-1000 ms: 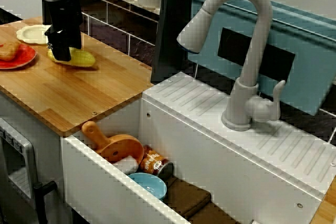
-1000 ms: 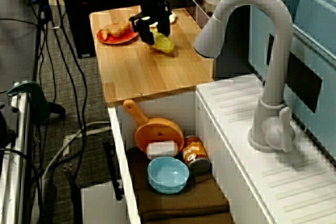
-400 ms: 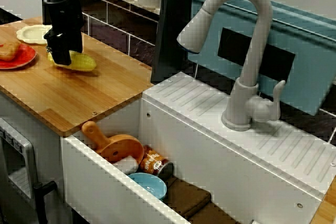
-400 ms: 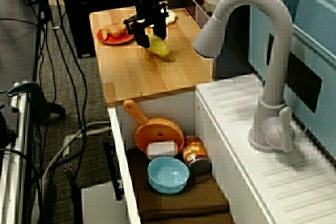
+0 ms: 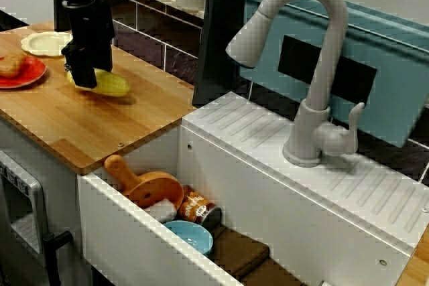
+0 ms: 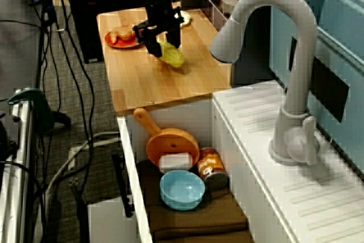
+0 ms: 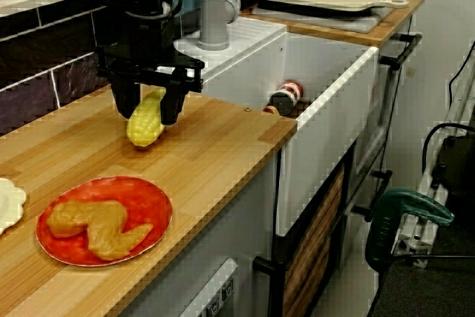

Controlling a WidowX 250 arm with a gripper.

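View from the tabletop end: the black arm (image 7: 137, 5) descends at the upper left of the frame. Its jaws are closed narrowly on a yellow corn cob (image 7: 146, 120), one finger (image 7: 125, 102) on each side. The cob hangs tilted, its lower end just above or on the wooden tabletop (image 7: 215, 139); contact cannot be judged. A red plate (image 7: 146, 200) carrying a brown food piece (image 7: 93, 224) lies at the lower left, apart from the cob.

View facing the faucet: the same cob (image 5: 110, 84) appears at the left, with the red plate (image 5: 30, 72) and a pale plate (image 5: 41, 43) near the left edge. The grey faucet (image 5: 315, 65) stands right of centre before a teal bin (image 5: 395, 51). The white sink (image 5: 141, 246) at the bottom holds an orange pan (image 5: 153, 189), a can (image 5: 196, 205), a blue bowl (image 5: 190, 234) and a brown cloth (image 5: 238, 252).

View from above the sink: the cob (image 6: 172, 56) is at top centre, well apart from the sink.
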